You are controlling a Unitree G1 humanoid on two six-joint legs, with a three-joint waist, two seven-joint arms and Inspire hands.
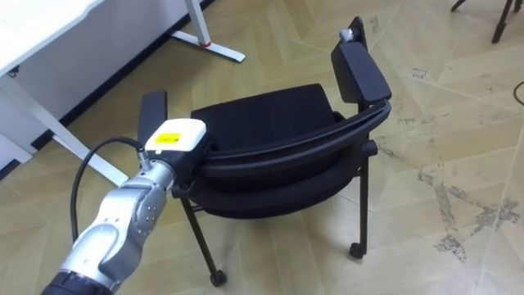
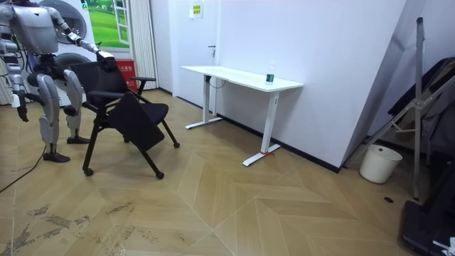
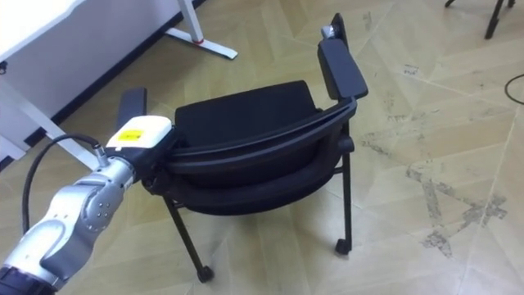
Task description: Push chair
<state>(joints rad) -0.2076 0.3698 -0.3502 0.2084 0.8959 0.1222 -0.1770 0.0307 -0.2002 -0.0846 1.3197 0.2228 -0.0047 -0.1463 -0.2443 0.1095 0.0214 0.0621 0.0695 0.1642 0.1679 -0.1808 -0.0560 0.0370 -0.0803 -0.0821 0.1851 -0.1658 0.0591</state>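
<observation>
A black chair [image 1: 262, 115] on castors stands right in front of me, its curved backrest [image 1: 311, 147] nearest and its seat beyond. My left hand [image 1: 173, 139] lies on the left end of the backrest's top edge, next to the left armrest [image 1: 152, 111]. Its fingers merge with the black frame, so their state is unclear. In the room view I stand behind the chair [image 2: 135, 117] with my left hand [image 2: 105, 57] stretched out to it. My right hand [image 2: 21, 114] hangs at my side.
A white desk [image 1: 41, 33] on white legs stands ahead to the left, by the wall [image 2: 320, 64]. Open wooden floor lies beyond and right of the chair. A white bucket [image 2: 375, 163] and a leaning metal stand [image 2: 419, 107] are far off at the room view's right.
</observation>
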